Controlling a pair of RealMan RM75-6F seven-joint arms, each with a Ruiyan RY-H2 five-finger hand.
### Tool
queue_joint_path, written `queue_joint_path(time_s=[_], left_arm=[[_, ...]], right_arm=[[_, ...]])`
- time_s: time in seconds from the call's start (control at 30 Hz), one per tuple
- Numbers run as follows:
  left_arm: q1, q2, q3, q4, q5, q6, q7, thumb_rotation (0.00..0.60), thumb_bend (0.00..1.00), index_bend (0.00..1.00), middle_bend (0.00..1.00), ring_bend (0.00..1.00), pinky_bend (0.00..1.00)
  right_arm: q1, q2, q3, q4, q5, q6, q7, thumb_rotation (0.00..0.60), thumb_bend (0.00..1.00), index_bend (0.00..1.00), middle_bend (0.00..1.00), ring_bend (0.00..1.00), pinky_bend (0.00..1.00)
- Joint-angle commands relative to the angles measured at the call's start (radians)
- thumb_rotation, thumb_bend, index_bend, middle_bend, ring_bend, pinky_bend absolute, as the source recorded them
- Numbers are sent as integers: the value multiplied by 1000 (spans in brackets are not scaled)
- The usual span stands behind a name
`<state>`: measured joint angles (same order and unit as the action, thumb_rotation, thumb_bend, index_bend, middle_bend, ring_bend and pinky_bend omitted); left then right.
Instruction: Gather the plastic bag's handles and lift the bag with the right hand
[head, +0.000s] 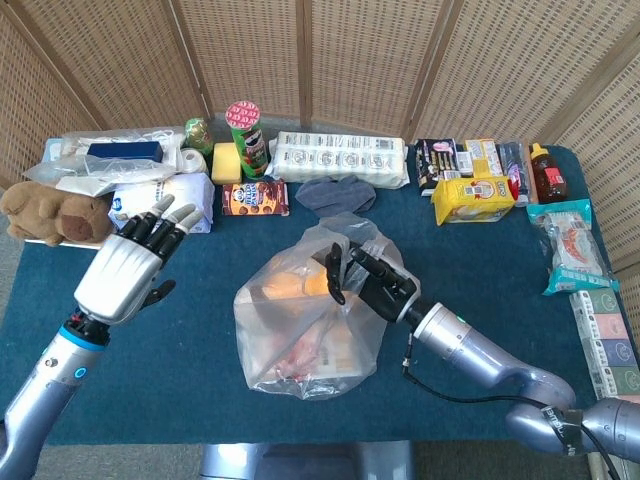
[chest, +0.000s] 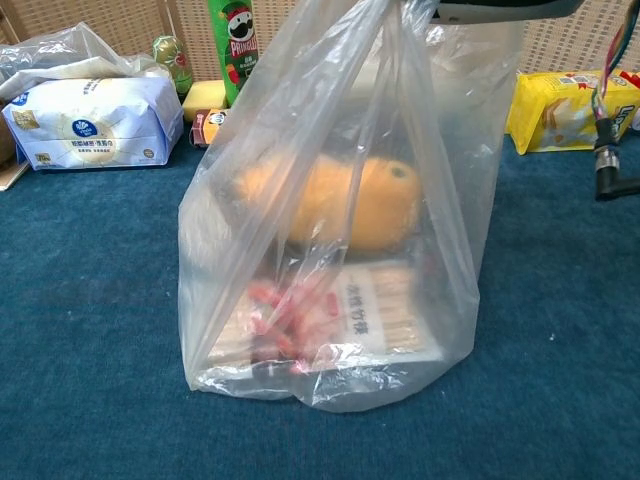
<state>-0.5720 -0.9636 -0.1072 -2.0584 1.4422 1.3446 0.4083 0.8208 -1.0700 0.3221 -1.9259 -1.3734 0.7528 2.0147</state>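
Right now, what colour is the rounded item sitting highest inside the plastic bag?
Orange-yellow; the rounded item shows best through the plastic bag in the chest view.

Clear plastic bag (chest: 330, 200), orange lump (chest: 335, 200) inside, perhaps bread; teal tablecloth (head: 200, 330).
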Motion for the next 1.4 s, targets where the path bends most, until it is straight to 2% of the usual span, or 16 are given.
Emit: queue_joint_path(time_s=[0.03,0.27,0.57,0.87,1.4], left_arm=[[50,-1,38,10,-6,19,-27,600,120,21,132,0,235],[174,-38,117,75,9,77,-104,600,119,21,132,0,237],[305,-75,186,138,42,148,-154,600,120,21,133,0,242],[411,-96,227,190,57,203,-192,600,118,21,132,0,243],[503,-119,242,253,21,194,-262,600,119,21,132,0,245]], right_arm=[[-17,31,25,-29,80,-20,-9,509,217,604,684,711,757],[-59,90,102,-111,189,-14,-66,595,220,636,712,741,793],[-125,160,218,-204,195,10,-55,600,221,636,713,741,795],[-165,158,313,-219,195,17,31,600,221,636,712,737,790],[-210,154,388,-196,128,12,148,600,220,637,706,728,782]])
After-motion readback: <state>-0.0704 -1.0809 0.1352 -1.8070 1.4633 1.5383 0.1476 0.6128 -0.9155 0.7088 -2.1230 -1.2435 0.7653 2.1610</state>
